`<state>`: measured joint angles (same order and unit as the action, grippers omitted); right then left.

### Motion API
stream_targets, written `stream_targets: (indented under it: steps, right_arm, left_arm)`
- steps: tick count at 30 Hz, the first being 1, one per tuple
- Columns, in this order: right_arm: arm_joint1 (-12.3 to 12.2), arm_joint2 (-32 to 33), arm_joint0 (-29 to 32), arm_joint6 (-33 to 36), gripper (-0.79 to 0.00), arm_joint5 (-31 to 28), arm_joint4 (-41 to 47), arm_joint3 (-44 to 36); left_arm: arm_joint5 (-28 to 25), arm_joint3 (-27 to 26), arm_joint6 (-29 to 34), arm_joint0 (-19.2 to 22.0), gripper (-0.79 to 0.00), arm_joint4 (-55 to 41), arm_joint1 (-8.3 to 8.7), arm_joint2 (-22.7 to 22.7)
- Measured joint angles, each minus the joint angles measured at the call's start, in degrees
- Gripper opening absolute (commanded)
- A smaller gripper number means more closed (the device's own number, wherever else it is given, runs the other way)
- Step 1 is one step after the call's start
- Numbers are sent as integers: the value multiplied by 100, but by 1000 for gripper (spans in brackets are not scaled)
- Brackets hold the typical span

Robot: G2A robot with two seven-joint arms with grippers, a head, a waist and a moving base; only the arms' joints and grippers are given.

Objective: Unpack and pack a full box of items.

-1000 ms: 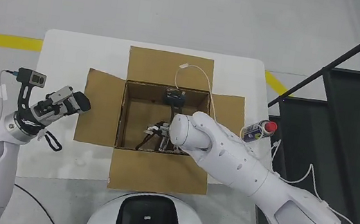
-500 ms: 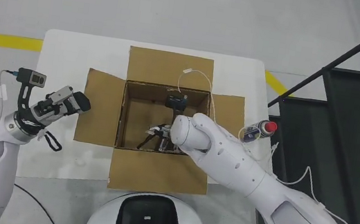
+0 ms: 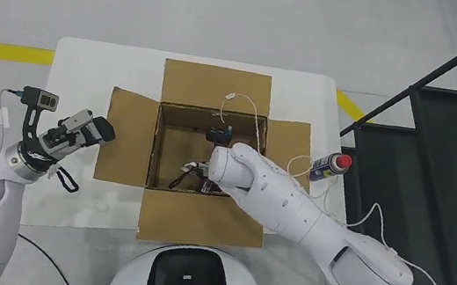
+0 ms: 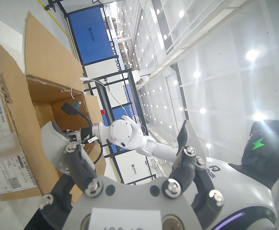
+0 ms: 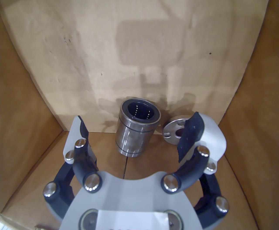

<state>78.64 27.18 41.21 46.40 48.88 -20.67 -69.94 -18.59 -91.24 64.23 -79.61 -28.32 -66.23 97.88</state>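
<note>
- My right gripper (image 5: 137,122) is down inside the cardboard box (image 3: 127,147), close to the box floor and facing one inner wall.
- Right fingers (image 5: 79,130) are spread wide, with nothing pinched and no contact with any part.
- A metal cylinder (image 5: 136,130) stands upright on the box floor against that wall. It sits just ahead of the gap between my right fingers, apart from both pads. It is shiny steel with a dark hollow bore showing at the top.
- A round metal disc (image 5: 172,130) with small holes sits just beside the cylinder and tilts up against the wall. My right finger pad partly hides it.
- The box sits mid-table (image 3: 97,69) with all four flaps folded out flat. In the top view my right arm covers much of the inside.
- My left gripper (image 3: 79,132) hangs outside the box, near its left flap, above the table.
- Left fingers (image 4: 52,135) are wide apart too and hold nothing.
- A spray can (image 3: 329,166) with a red cap lies on the table past the right flap.
- A thin white cable (image 3: 247,105) loops over the far flap.
</note>
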Motion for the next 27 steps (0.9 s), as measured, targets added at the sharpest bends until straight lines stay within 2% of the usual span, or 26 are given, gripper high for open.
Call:
stream_targets:
  steps: [4, 8, 9, 11, 14, 16, 21, 27]
  right_arm:
    - [99, -30, 4, -79, 0, 8, 50, 138]
    - [179, -52, -6, -126, -89, 52, 59, 275]
    - [195, -53, -6, -136, -166, 56, 66, 303]
    - [227, -40, 1, -165, -413, 84, 81, 381]
    - [256, -10, 18, -201, -613, 139, 84, 494]
    - [272, 7, 30, -204, -785, 141, 86, 534]
    - [284, 76, 36, -314, -785, 180, -13, 322]
    - [81, 318, 328, -480, -785, 666, -487, -667]
  left_arm:
    - [0, 0, 0, 0, 0, 0, 0, 0]
    - [0, 0, 0, 0, 0, 0, 0, 0]
    - [0, 0, 0, 0, 0, 0, 0, 0]
    - [0, 0, 0, 0, 0, 0, 0, 0]
    - [0, 0, 0, 0, 0, 0, 0, 0]
    - [0, 0, 0, 0, 0, 0, 0, 0]
    - [0, 0, 0, 0, 0, 0, 0, 0]
    - [0, 0, 0, 0, 0, 0, 0, 0]
